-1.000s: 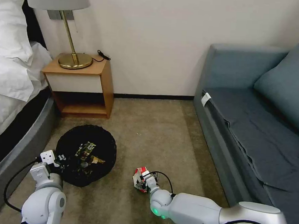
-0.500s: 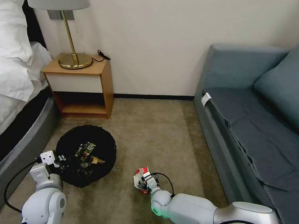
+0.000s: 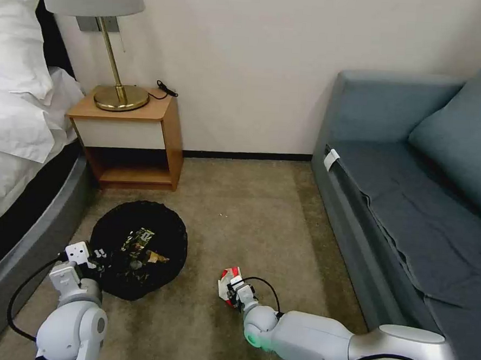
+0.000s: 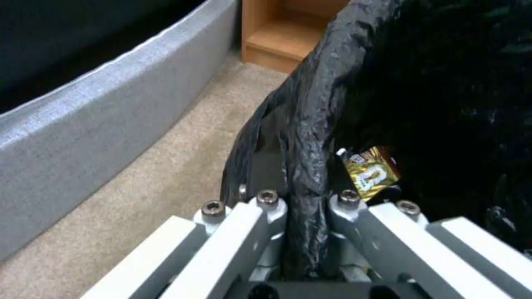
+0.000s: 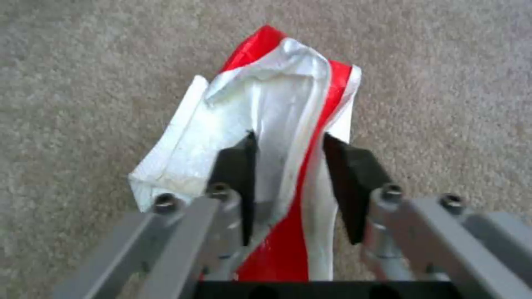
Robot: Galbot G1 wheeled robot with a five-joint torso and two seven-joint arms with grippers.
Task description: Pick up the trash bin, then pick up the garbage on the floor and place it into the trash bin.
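The red-and-white wrapper [image 5: 277, 137] lies on the carpet [image 3: 248, 224] between the right gripper's [image 5: 288, 182] black pads [image 5: 235, 174], which have narrowed around it since a second ago; no print legible; the left gripper [image 4: 305, 199] stays clamped on the trash bin's [image 3: 138, 247] bagged rim.

White rounded arms, black cables, green elbow light, hex-screwed grey linkages.
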